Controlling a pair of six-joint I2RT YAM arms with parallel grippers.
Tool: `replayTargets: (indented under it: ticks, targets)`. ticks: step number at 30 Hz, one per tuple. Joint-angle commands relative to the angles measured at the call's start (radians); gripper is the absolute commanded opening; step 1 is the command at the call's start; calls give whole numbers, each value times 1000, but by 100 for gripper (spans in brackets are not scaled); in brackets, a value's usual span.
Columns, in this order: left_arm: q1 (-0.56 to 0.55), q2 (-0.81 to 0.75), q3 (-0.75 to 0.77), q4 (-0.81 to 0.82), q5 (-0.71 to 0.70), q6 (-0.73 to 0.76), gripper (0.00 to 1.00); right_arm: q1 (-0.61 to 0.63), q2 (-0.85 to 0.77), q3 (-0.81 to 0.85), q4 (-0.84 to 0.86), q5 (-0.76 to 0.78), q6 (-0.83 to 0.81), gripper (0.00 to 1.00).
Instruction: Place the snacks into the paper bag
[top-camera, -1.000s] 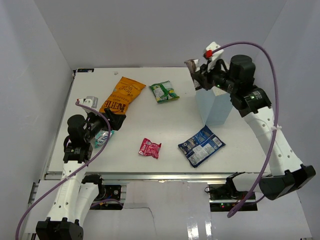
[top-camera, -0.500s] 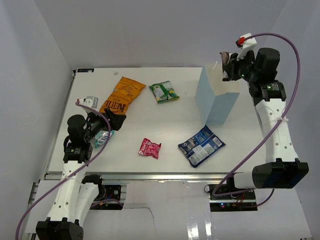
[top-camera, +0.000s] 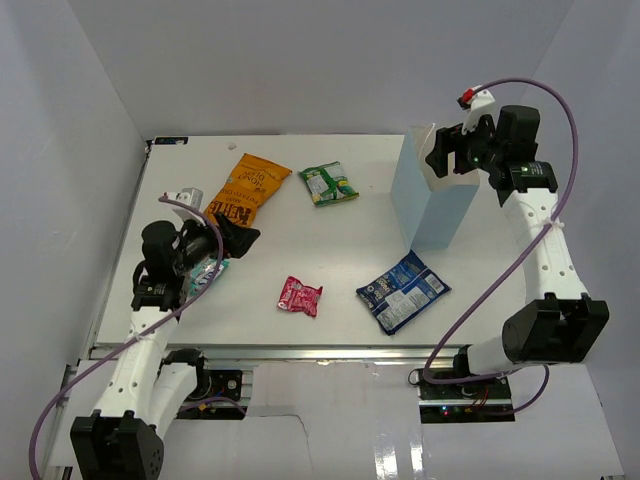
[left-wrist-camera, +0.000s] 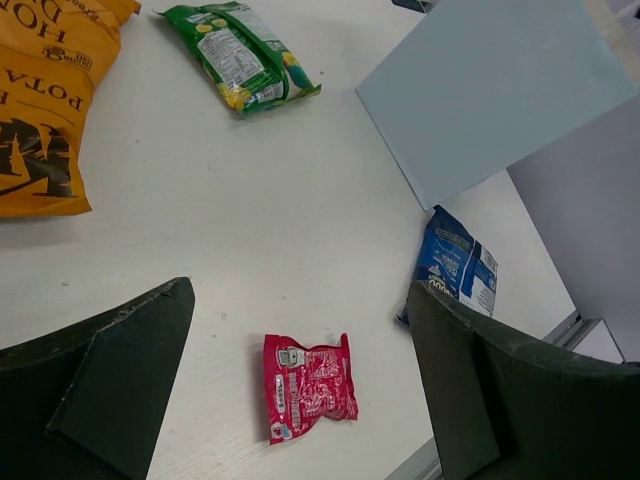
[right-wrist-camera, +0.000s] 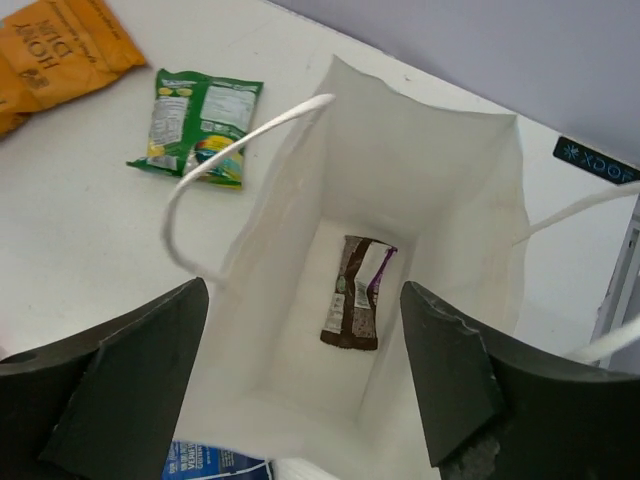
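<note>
Waiting well left of the paper bag (right-wrist-camera: 430, 170), the left gripper (top-camera: 232, 232) stands wide and empty, just beside the small teal packet (top-camera: 205, 275). Above the bag's mouth the right gripper (top-camera: 447, 157) has just spread its jaws and let go. The dark brown bar (right-wrist-camera: 355, 293) now lies on the bag's floor, so one snack is done. At the far side, left of the bag, the orange chip bag (left-wrist-camera: 40, 110) shows the letters "POTA".

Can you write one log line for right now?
right gripper: open above paper bag | brown bar: in bag | left gripper: open, empty
</note>
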Motion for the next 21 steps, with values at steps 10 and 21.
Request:
replayTargets:
  ticks: [10,21]
  targets:
    - [-183,85,44,-243,-193,-258,98,-7,-511,-441,-94,-446,-114,93]
    - [-556,361,87,-436,-618,-346,90,-7,-603,-712,-44,-543,-224,97]
